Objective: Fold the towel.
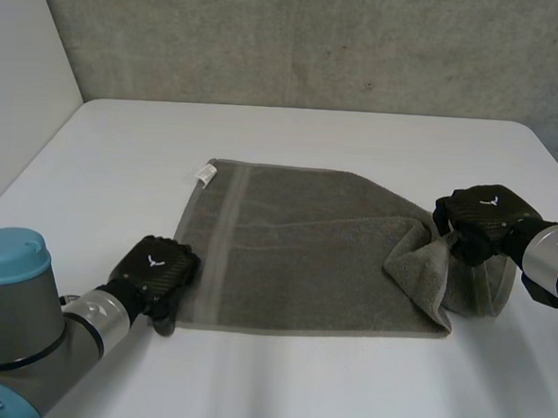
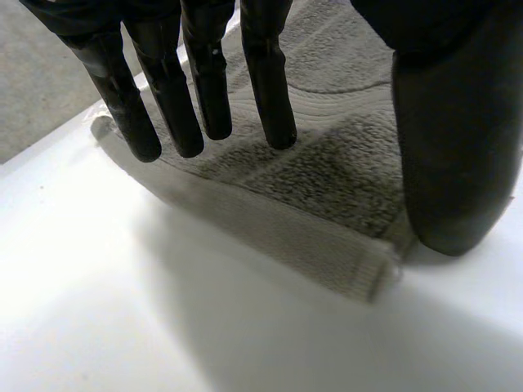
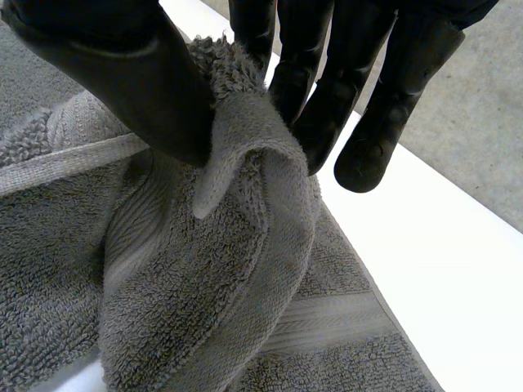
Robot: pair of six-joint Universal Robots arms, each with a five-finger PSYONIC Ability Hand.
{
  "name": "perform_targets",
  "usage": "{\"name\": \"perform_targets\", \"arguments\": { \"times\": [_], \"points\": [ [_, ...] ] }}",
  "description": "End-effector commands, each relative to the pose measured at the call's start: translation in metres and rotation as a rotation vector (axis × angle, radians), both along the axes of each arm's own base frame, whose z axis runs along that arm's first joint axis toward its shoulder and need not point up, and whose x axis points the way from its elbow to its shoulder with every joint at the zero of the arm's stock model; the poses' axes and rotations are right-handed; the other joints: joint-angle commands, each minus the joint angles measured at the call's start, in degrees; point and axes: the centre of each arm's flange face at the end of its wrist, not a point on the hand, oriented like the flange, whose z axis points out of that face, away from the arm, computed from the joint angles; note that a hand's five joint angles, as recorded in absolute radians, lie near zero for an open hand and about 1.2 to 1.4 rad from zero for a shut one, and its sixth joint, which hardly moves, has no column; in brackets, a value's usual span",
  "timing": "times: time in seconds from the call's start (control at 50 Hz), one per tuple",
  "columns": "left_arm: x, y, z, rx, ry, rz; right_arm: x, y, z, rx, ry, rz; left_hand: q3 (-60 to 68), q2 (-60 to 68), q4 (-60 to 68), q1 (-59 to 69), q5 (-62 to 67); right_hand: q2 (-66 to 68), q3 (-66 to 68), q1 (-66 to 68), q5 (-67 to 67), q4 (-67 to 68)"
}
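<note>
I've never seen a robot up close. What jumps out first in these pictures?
A grey towel lies spread on the white table, its right side lifted and bunched where the right hand pinches it between thumb and fingers. The left hand sits at the towel's near left corner, fingers straight.

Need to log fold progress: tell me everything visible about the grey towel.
The grey-brown terry-cloth towel lies mostly flat on the white table, a woven band and small white label at its left end. The right hand pinches its raised, bunched right end between thumb and fingers; the left hand sits at the near left corner, fingers straight.
</note>
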Motion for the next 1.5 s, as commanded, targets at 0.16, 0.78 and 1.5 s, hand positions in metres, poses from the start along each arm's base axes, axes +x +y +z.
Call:
{"name": "perform_targets", "arguments": {
  "times": [0.16, 0.78, 1.5],
  "points": [
    [-0.006, -0.015, -0.001, -0.024, 0.004, 0.012, 0.001, 0.002, -0.002, 0.009, 0.001, 0.003, -1.7, -1.1, -1.3, -0.4, 0.3, 4.0, 4.8, 4.3, 4.1, 3.0],
    [0.009, -0.03, 0.064, -0.158, 0.141, 0.108, -0.007, -0.001, 0.032, -0.098, -0.011, -0.022, 48.8, 49.3, 49.1, 50.1, 50.7, 4.0, 4.8, 4.3, 4.1, 3.0],
    [0.02, -0.161, 0.169, -0.272, 0.519, 0.21, -0.008, -0.064, 0.127, -0.588, -0.047, 0.015, 48.8, 49.3, 49.1, 50.1, 50.7, 4.0, 4.8, 4.3, 4.1, 3.0]
  ]
}}
